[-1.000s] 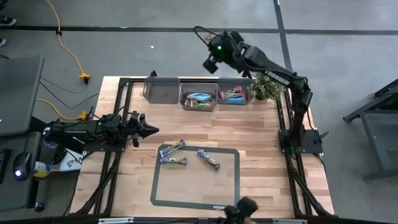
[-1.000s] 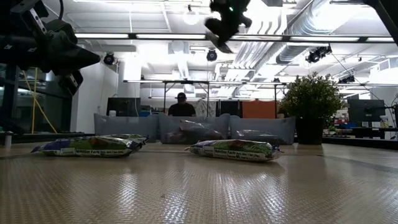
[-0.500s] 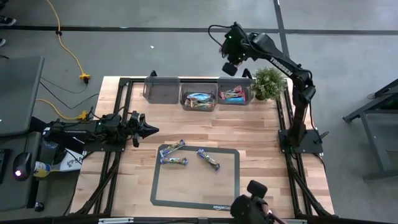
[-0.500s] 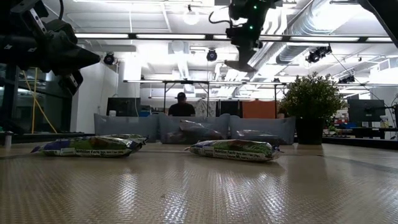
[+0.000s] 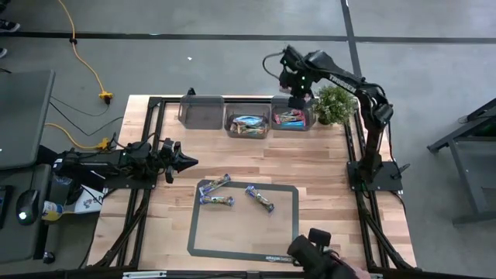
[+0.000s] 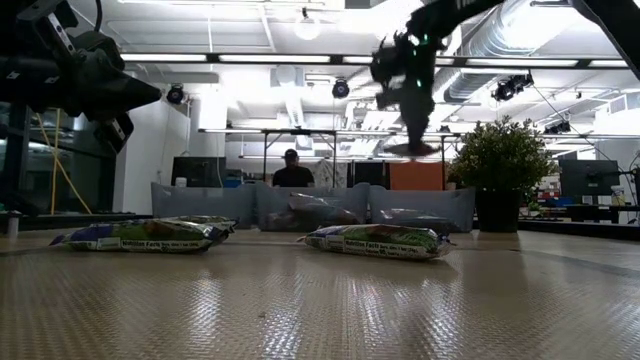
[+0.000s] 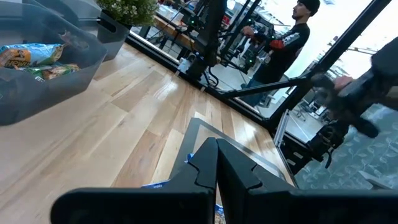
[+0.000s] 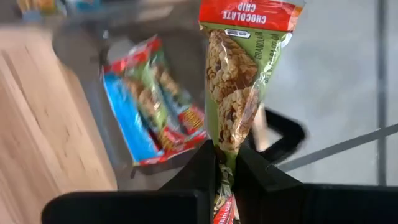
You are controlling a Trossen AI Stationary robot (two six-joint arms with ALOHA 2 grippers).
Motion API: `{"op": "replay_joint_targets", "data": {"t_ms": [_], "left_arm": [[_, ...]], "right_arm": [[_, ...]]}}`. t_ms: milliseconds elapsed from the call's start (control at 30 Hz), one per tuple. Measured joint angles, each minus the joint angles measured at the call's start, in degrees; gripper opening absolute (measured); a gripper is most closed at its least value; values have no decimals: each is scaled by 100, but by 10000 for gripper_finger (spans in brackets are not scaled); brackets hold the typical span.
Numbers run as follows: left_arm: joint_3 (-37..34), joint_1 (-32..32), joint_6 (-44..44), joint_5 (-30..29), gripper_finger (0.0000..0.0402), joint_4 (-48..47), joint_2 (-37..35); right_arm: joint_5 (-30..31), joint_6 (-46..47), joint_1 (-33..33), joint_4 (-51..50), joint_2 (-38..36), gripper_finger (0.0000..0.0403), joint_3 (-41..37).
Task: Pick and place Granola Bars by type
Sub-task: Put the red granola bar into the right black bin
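Observation:
My right gripper (image 5: 297, 96) hangs over the right-hand clear bin (image 5: 294, 118) at the table's far edge, shut on a green granola bar with a red end (image 8: 239, 93). That bin holds red, blue and green bars (image 8: 152, 106). The middle bin (image 5: 248, 124) holds blue bars, and the left bin (image 5: 201, 111) shows none. Three purple-blue bars (image 5: 217, 200) lie flat on the grey-framed mat (image 5: 287, 232); two of them show in the low view (image 6: 378, 241). My left gripper (image 5: 188, 161) waits shut above the table's left side. My right gripper pinches the granola bar between its two fingers at one narrow end (image 8: 225, 144). The fingers point down from above. The bar is lifted clear and is held roughly level over the right bin, its red free end (image 8: 249, 14) out to the side.
A potted plant (image 5: 335, 105) stands right of the bins at the far right corner. A dark object (image 5: 314, 249) sits at the table's near edge. A person (image 6: 292, 172) stands in the room beyond. Bare wood lies between the mat and the bins.
My right gripper has carried the bar toward the table's right along the far edge, from over the middle bin to over the right bin, and has come down. The dark object at the near edge has shifted rightward.

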Motion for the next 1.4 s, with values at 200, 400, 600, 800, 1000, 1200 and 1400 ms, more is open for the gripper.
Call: {"op": "replay_joint_targets", "data": {"t_ms": [200,400,600,800,1000,1200,1400], "left_arm": [[0,-1,0,0,1,2,0],[-1,-1,-1,0,1,0,0],[0,0,0,0,1,0,0],[0,0,0,0,1,2,0],[0,-1,-1,0,1,1,0],[0,0,0,0,1,0,0],[0,-1,-1,0,1,0,0]], "right_arm": [[-24,-266,46,597,4,29,-1205],[-24,-417,161,1194,4,25,-2069],[-45,-619,315,1789,7,27,-2442],[-224,-715,443,2234,7,24,-2495],[-274,-691,546,2500,7,25,-2495],[-270,-663,546,2510,7,59,-2495],[39,-501,546,2499,7,101,-2495]]}}
